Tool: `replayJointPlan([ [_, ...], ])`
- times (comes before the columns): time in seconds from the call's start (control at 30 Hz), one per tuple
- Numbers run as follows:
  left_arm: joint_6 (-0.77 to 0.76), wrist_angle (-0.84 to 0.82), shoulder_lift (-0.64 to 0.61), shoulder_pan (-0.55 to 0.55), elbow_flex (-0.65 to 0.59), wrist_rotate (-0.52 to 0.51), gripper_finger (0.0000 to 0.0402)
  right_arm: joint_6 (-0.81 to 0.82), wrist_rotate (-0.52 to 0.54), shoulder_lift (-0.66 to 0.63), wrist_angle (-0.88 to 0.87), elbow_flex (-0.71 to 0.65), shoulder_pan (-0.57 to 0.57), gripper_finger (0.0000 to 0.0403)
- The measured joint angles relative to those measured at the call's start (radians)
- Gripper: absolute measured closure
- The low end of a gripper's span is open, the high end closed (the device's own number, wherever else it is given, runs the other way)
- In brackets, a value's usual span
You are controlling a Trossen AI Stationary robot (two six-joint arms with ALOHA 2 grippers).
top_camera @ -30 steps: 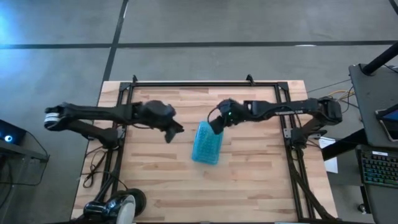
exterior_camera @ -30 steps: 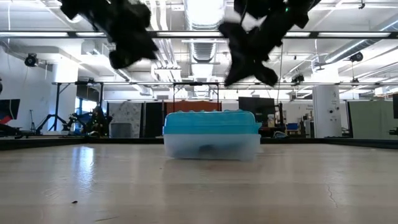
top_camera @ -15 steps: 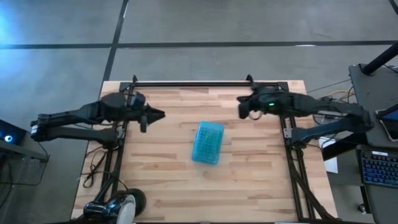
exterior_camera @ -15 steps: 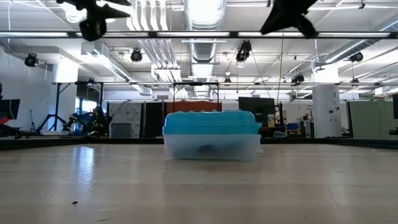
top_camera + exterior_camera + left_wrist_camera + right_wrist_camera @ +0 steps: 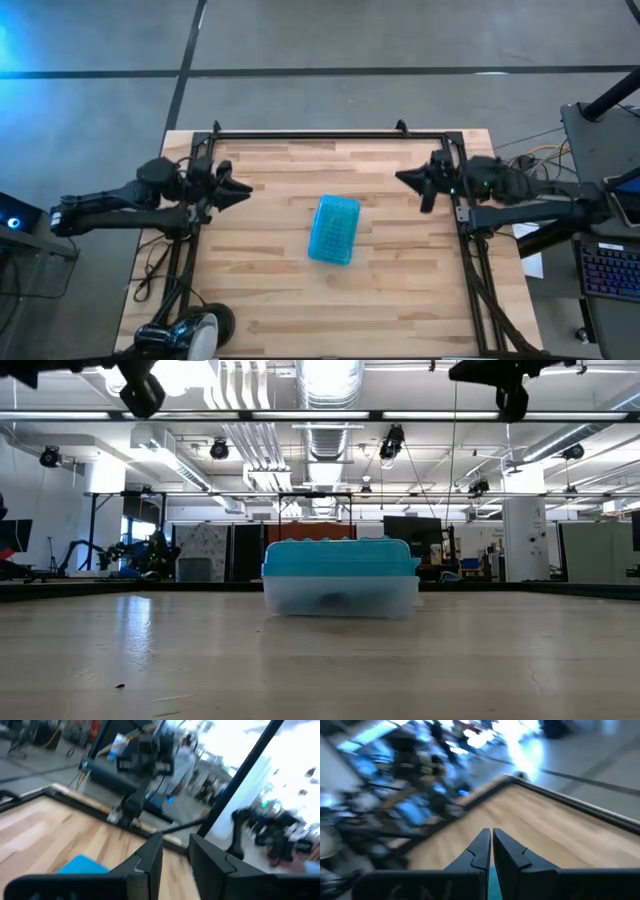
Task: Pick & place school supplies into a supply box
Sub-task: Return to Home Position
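The supply box rests on its clear base in the middle of the table with its teal ribbed lid shut. The school supplies show only as a dark shape through the clear wall. My left gripper hangs in the air near the table's left edge, well away from the box, with a narrow gap between its fingers. A corner of the box shows in its wrist view. My right gripper hovers near the right edge, fingers together. Both are high above the table in the low view.
A black metal frame runs along the table's far edge and down both sides. Bare wood surrounds the box. Beyond the table are a desk with a keyboard on the right and cables on the left.
Both grippers have drawn back from the box and risen: the left toward the table's left edge, the right toward the right edge. The box has stayed where it was, lid shut.
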Motion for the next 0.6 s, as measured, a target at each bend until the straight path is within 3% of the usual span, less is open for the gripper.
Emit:
replayJointPlan([
  [0.23,-0.069,0.311,-0.094,0.0,-0.251,0.004,0.0321,-0.003,-0.123,-0.115,0.456,-0.321,0.0,0.039],
  [0.43,-0.098,0.346,-0.19,0.0,-0.384,0.004,0.0321,0.012,-0.12,-0.19,0.603,-0.514,0.0,0.039],
  [0.6,-0.11,0.345,-0.258,0.0,-0.458,0.004,0.0321,0.096,-0.12,-0.239,0.601,-0.632,0.0,0.039],
])
